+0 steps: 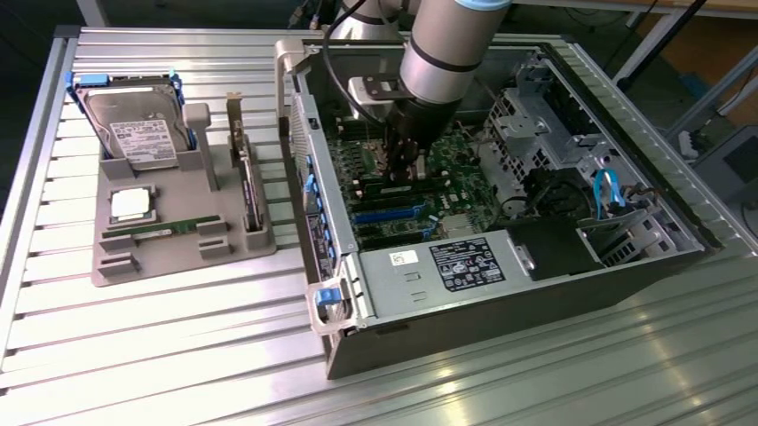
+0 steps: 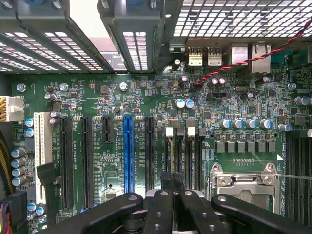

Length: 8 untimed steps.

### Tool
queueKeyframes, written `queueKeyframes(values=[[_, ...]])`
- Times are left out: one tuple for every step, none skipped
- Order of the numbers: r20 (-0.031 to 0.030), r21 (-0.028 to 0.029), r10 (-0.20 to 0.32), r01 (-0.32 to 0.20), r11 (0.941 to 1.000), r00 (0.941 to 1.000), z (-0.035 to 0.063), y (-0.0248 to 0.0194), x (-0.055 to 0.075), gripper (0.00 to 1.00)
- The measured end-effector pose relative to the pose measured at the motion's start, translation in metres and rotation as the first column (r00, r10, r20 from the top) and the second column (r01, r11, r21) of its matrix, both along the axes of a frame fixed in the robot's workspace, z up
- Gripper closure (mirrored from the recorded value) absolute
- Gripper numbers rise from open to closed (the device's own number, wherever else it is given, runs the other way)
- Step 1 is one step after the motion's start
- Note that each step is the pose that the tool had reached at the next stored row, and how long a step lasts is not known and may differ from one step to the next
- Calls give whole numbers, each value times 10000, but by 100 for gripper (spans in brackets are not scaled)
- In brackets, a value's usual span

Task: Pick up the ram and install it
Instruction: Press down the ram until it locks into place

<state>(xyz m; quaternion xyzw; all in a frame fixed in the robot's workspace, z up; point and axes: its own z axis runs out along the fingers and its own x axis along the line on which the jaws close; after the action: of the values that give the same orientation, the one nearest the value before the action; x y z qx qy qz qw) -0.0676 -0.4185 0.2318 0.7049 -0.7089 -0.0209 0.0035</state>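
Note:
My gripper (image 1: 400, 169) is down inside the open computer case (image 1: 355, 293), just above the motherboard (image 1: 456, 191). In the wrist view its black fingertips (image 2: 173, 192) are pressed together over the memory slots (image 2: 179, 151), beside the CPU socket (image 2: 243, 183). Nothing shows between them, and the slots ahead look bare. A green ram (image 1: 156, 229) lies flat in the grey parts tray (image 1: 177, 266) at the exterior view's left, well away from the gripper.
The tray also carries a hard drive (image 1: 137, 129), a square silver processor (image 1: 130, 204) and an upright expansion card (image 1: 245, 186). Inside the case are a drive cage (image 1: 533, 124), a power supply (image 1: 468, 262) and blue cables (image 1: 610, 191). Black and blue expansion slots (image 2: 127, 151) flank the memory slots.

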Motion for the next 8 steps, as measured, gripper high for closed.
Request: queueKeyframes(values=[[-1, 2, 0, 0, 10000, 10000, -1, 0, 0, 90], [0, 2, 0, 0, 10000, 10000, -2, 0, 0, 90], [0, 3, 0, 0, 10000, 10000, -2, 1, 0, 90], [1, 4, 0, 0, 10000, 10000, -3, 0, 0, 90], [1, 5, 0, 0, 10000, 10000, -3, 0, 0, 90], [1, 4, 0, 0, 10000, 10000, -2, 0, 0, 90], [1, 4, 0, 0, 10000, 10000, -3, 0, 0, 90], [1, 5, 0, 0, 10000, 10000, -3, 0, 0, 90]])
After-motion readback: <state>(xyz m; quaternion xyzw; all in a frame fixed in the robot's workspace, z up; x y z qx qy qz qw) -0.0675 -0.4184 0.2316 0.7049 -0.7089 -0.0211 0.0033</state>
